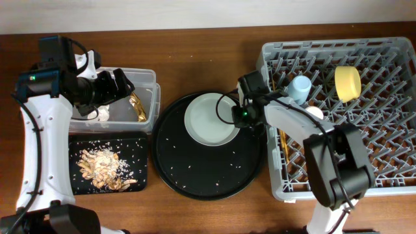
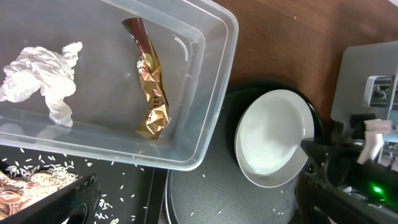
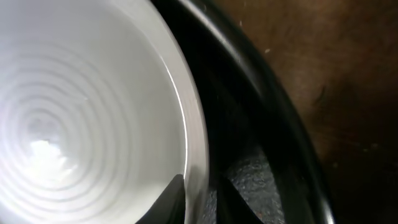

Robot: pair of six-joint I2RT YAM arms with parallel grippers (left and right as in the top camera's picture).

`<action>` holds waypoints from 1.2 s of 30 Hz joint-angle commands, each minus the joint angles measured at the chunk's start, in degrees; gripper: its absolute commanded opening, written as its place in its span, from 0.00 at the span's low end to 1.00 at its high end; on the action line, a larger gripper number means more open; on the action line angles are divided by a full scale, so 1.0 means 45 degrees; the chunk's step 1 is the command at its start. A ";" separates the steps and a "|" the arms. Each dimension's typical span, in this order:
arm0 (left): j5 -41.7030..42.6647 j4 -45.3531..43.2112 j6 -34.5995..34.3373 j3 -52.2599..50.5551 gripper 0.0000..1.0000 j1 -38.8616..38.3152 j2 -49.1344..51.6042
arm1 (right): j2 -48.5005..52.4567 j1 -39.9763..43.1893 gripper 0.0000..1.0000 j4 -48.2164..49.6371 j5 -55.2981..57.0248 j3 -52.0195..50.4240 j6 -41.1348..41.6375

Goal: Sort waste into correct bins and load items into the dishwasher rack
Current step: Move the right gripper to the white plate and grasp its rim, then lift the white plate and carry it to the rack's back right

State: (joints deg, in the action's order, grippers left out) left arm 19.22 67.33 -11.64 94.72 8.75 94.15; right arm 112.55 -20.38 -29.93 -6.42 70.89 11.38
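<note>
Mid-worktop, the right gripper (image 1: 238,117) is pinching the pale round plate's (image 1: 207,120) rim. The left gripper (image 1: 123,83), open and empty, is hovering over the clear rectangular plastic tub (image 1: 154,104) back-left.

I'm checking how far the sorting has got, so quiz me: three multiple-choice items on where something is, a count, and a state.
1. Where is the gold foil wrapper?
A. in the clear tub
B. on the bare table
C. in the rack

2. How many pieces of waste lie in the clear tub?
A. one
B. two
C. four

3. What state is the plate in?
A. standing between the rack's pegs
B. lying flat on the round black tray, with the right hand at its rim
C. upside down in the tub

Answers:
1 A, since the wrapper lies inside the tub's walls.
2 B, since only the white tissue and the wrapper are in it.
3 B, since the overhead view shows it face up on the tray.
</note>
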 commanded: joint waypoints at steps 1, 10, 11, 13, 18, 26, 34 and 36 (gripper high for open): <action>-0.0044 0.0019 -0.0073 0.0010 0.99 0.0010 -0.0248 | 0.0359 -0.0306 0.13 0.0078 0.0155 -0.0141 0.0024; -0.0044 0.0019 -0.0073 0.0010 0.99 0.0010 -0.0248 | -0.0126 -0.0335 0.04 -0.0874 -0.0233 0.1341 0.0015; -0.0044 0.0015 -0.0073 0.0010 0.99 0.0010 -0.0248 | -0.0287 -0.0335 0.04 -0.1180 -0.0233 0.1710 0.0015; -0.0044 0.0019 -0.0073 0.0010 0.99 0.0010 -0.0248 | -0.0821 -0.0301 0.04 -0.2186 -0.0233 0.2939 -0.0068; -0.0044 0.0015 -0.0073 0.0010 0.99 0.0010 -0.0248 | -0.1802 -0.0189 0.04 -0.5008 0.0151 0.5557 -0.1447; -0.0044 0.0015 -0.0073 0.0010 0.99 0.0010 -0.0248 | -0.3400 0.1491 0.04 -0.9568 0.5877 0.8796 -0.3813; -0.0044 0.0015 -0.0073 0.0010 0.99 0.0010 -0.0248 | -0.4148 0.3832 0.04 -0.9826 1.0205 0.8845 -0.3823; -0.0044 0.0015 -0.0073 0.0010 0.99 0.0010 -0.0248 | -0.4002 0.4469 0.04 -0.9831 1.0205 0.8840 -0.4167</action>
State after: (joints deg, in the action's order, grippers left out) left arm 19.22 67.35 -11.64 94.72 8.75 94.15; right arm 94.76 -3.68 -74.15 32.56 109.51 -5.41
